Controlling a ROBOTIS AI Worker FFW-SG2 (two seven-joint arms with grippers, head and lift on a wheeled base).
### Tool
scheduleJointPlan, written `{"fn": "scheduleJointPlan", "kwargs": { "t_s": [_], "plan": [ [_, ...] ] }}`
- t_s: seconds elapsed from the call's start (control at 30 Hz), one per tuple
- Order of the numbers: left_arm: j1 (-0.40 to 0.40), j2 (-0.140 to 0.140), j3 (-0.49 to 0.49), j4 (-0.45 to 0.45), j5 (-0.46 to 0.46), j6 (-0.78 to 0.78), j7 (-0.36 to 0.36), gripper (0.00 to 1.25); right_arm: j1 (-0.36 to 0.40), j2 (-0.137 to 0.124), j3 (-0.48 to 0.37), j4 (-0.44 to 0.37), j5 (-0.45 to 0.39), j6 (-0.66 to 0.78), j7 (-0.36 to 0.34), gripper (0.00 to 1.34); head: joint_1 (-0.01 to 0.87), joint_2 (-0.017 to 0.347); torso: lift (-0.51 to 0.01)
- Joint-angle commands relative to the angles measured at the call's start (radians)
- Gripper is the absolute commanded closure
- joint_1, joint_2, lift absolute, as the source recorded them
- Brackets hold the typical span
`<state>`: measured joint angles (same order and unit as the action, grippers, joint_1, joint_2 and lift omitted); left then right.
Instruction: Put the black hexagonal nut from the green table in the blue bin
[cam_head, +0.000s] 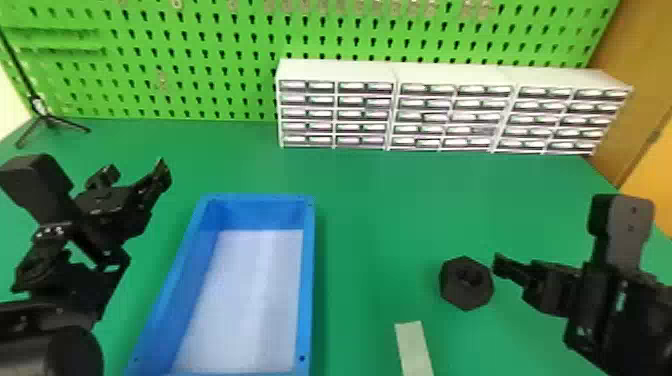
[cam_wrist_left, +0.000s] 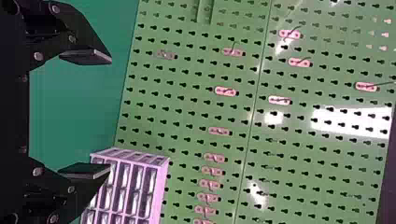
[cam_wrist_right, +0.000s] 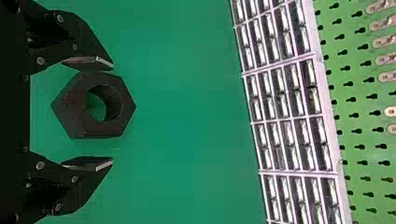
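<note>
Black hexagonal nut (cam_head: 466, 283): flat on green table (cam_head: 375, 220), head view's four o'clock | right gripper (cam_wrist_right: 112, 113): fingers wide, lined up either side, seemingly to pinch it | blue bin (cam_head: 308, 280): nine o'clock from nut | left gripper (cam_wrist_left: 110, 113): wide, idle, nine o'clock

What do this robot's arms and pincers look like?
The black, segmented left arm has small white dots; the black, segmented right arm has a pale bluish marking and a round-cornered block. The black left pincer and black right pincer have angular fingers, flat pads and round grey pivots.
</note>
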<state>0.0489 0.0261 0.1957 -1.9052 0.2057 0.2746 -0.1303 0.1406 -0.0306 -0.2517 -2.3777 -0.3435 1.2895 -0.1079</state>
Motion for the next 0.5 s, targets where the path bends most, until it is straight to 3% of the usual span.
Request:
{"fn": "scheduleJointPlan", "kwargs": {
  "t_s": [0.0, 0.47],
  "plan": [
    [-0.001, 0.000, -0.002, 0.000, 0.000, 0.000, 0.000, 0.43, -0.001, 0.000, 0.005, 0.000, 0.000, 0.004, -0.001, 0.53, 0.692, 0.008, -0.097],
    [-0.003, 0.000, -0.001, 0.000, 0.000, 0.000, 0.000, 0.43, -0.009, -0.002, 0.008, 0.000, 0.000, 0.010, -0.004, 0.53, 0.692, 0.008, -0.097]
  ]
}}
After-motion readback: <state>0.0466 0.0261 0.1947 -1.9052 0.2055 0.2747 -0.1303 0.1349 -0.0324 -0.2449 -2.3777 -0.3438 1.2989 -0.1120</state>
